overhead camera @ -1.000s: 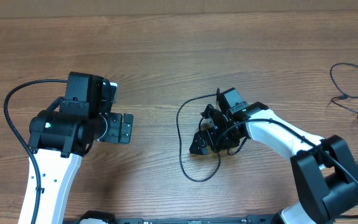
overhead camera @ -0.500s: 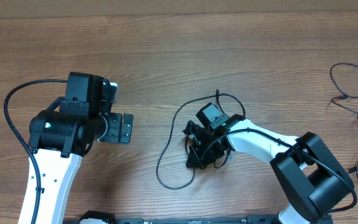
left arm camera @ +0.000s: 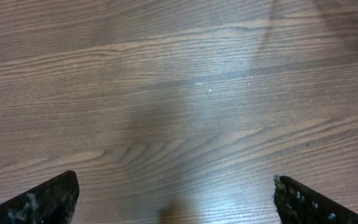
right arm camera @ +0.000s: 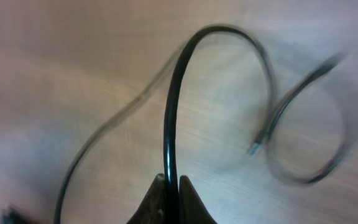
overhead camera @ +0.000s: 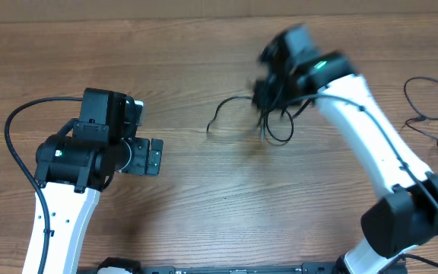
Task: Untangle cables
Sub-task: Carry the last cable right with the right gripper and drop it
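Observation:
One thin black cable [overhead camera: 216, 113] hangs in loose loops above the middle of the table, blurred by motion. My right gripper [overhead camera: 268, 93] is raised over the far middle and holds it. In the right wrist view the right gripper [right arm camera: 171, 182] is shut on this cable [right arm camera: 171, 99], which arches up from between the fingers; a loop with a small plug end [right arm camera: 253, 149] dangles to the right. More thin black cables [overhead camera: 420, 118] lie at the table's right edge. My left gripper [overhead camera: 154, 156] [left arm camera: 176, 205] stands open over bare wood at the left, far from any cable.
The wooden table [overhead camera: 204, 46] runs to a pale far edge along the top of the overhead view. The left arm's thick black wire [overhead camera: 17, 122] curves out at the far left.
My right gripper shut on the cable low at the table's middle, then swung up and away toward the far side, lifting the cable off the wood. The left arm has not moved.

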Controlling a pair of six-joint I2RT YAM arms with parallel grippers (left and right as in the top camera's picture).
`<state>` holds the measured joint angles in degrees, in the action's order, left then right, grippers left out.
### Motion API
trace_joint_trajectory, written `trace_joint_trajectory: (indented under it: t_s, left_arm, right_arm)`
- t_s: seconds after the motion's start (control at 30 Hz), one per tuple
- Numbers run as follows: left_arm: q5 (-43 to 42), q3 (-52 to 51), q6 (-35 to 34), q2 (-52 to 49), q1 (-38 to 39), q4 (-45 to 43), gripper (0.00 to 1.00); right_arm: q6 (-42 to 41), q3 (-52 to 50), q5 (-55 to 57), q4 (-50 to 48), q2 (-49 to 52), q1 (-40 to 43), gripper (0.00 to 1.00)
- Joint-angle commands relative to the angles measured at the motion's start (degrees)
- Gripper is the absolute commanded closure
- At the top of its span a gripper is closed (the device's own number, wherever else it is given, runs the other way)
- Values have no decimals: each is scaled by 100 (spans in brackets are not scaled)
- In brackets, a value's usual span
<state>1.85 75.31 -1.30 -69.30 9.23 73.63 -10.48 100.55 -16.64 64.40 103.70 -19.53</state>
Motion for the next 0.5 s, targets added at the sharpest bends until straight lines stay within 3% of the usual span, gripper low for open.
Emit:
trace_joint_trajectory:
  t_s: [0.0,0.23,0.47]
  left_arm:
    - [-61,26,-17,-9,-22,-17,0]
    - [-61,26,-17,-9,-22,-15,0]
    - [-61,26,-17,-9,-22,-17,0]
  right_arm:
    - [2,1401,315,46,-83,638,96]
    - [-223,3351,1023,-448,-85,2288,96]
    - [-1705,3606,1530,-2763,-105,4218,96]
